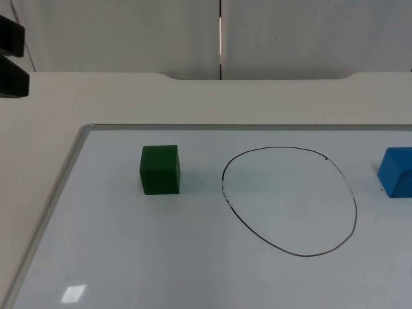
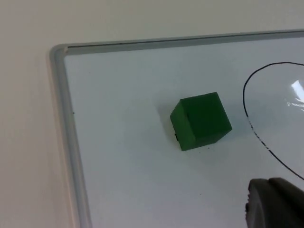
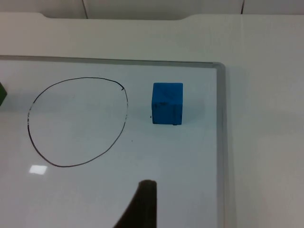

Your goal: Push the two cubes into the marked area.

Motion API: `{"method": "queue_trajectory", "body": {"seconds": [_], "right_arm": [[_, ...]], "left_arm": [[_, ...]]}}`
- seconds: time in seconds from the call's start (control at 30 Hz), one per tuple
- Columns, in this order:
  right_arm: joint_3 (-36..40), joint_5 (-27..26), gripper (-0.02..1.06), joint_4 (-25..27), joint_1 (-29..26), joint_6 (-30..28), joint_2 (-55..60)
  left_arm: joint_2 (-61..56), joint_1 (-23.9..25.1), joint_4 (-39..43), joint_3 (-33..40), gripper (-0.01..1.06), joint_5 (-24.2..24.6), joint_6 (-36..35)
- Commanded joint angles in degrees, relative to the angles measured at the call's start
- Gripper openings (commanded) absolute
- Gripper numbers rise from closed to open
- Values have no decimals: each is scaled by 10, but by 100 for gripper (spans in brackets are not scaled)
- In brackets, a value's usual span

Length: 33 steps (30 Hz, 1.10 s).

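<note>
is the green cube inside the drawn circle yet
Out. The green cube sits on the whiteboard left of the circle, clear of its line.

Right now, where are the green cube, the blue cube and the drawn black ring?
Green cube (image 1: 159, 168), top view, front face.
Blue cube (image 3: 167, 103), right wrist view, front face.
Drawn black ring (image 1: 355, 207), top view, right-hand line.

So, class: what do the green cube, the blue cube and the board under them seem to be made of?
Green cube: matte, perhaps foam or painted wood; no shine.
Blue cube: matte with dark scuffs, likely the same.
Board: glossy whiteboard, reflecting a light, with a grey frame.
</note>
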Motion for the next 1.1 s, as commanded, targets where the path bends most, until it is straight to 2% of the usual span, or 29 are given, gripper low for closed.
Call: {"method": "queue_trajectory", "body": {"seconds": [0.0, 0.3, 0.53, 1.07], "right_arm": [[1, -3, 84, -1, -3, 0, -2], [1, -3, 84, -1, -3, 0, -2], [1, -3, 84, -1, -3, 0, -2], [1, -3, 84, -1, -3, 0, -2]], "left_arm": [[12, -11, -13, -4, 0, -20, 2], [85, -22, -19, -5, 0, -77, 2], [127, -22, -21, -26, 0, -73, 2], [177, -22, -49, -34, 0, -103, 13]]}}
